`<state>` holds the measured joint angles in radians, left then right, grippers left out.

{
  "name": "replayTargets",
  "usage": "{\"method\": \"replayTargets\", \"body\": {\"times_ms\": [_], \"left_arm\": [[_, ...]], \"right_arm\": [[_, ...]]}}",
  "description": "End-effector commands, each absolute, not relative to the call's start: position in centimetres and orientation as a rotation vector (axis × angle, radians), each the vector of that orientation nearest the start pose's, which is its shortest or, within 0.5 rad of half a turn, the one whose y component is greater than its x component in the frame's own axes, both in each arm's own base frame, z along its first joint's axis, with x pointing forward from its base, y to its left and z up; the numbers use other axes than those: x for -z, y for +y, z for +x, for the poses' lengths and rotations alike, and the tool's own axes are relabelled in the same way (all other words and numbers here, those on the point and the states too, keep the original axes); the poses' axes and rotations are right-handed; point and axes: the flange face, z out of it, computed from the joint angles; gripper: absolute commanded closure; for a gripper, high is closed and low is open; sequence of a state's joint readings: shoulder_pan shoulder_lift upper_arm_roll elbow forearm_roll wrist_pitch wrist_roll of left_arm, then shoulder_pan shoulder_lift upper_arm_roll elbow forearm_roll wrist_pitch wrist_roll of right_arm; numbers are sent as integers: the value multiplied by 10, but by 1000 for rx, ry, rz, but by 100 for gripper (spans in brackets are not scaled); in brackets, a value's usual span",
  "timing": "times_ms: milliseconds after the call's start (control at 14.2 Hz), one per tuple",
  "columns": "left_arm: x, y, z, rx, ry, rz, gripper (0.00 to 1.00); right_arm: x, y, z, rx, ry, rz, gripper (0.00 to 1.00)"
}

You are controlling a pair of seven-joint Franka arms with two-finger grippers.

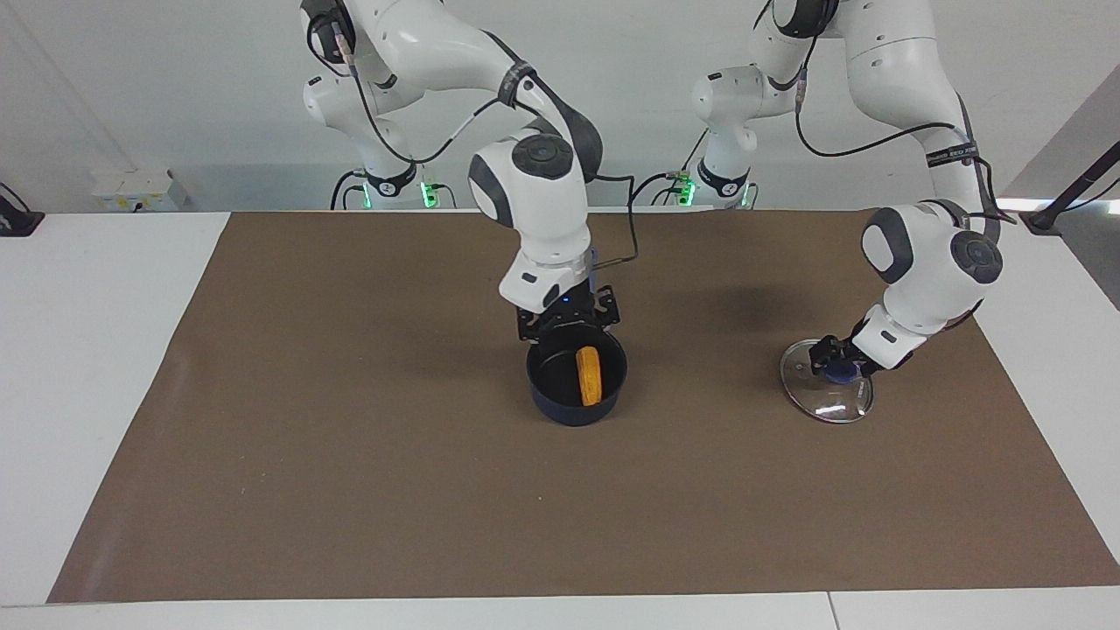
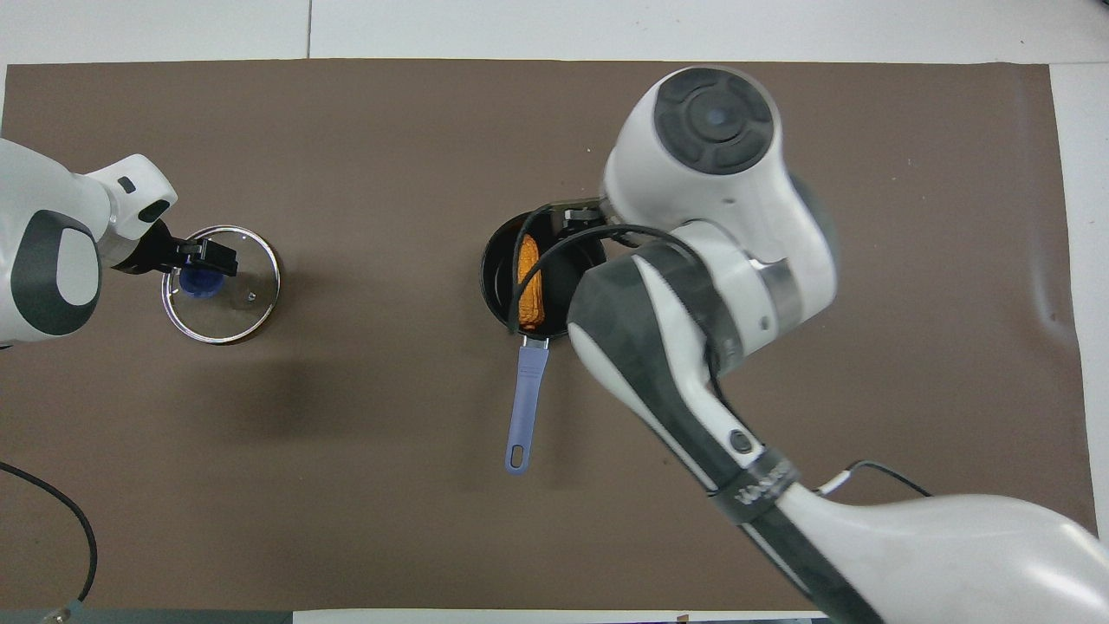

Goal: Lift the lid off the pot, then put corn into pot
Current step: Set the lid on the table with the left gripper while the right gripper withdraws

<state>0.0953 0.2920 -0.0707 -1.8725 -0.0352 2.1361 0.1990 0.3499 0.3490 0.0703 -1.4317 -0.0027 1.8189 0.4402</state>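
The dark navy pot (image 1: 560, 404) stands uncovered at the middle of the mat. Its blue handle (image 2: 526, 399) points toward the robots. The orange-yellow corn (image 1: 590, 376) lies inside the pot, also in the overhead view (image 2: 530, 282). My right gripper (image 1: 567, 325) hangs open just over the pot, clear of the corn. The glass lid (image 1: 818, 404) lies on the mat toward the left arm's end, and shows in the overhead view too (image 2: 234, 303). My left gripper (image 1: 836, 363) is down at the lid's blue knob (image 2: 199, 282).
A brown mat (image 1: 350, 455) covers most of the white table (image 1: 87, 350). The right arm's forearm (image 2: 693, 347) hides part of the pot in the overhead view. A black cable (image 2: 52, 511) lies at the mat's edge near the left arm.
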Motion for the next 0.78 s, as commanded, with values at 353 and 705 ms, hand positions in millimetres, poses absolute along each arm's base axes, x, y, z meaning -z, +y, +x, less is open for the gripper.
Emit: {"method": "replayTargets", "body": {"times_ms": [353, 705], "left_arm": [[-492, -38, 613, 1, 243, -3166, 0], [-543, -48, 579, -24, 241, -3158, 0]], "right_arm": [[-598, 84, 549, -103, 38, -3187, 0], [-607, 23, 550, -105, 81, -3184, 0]]}}
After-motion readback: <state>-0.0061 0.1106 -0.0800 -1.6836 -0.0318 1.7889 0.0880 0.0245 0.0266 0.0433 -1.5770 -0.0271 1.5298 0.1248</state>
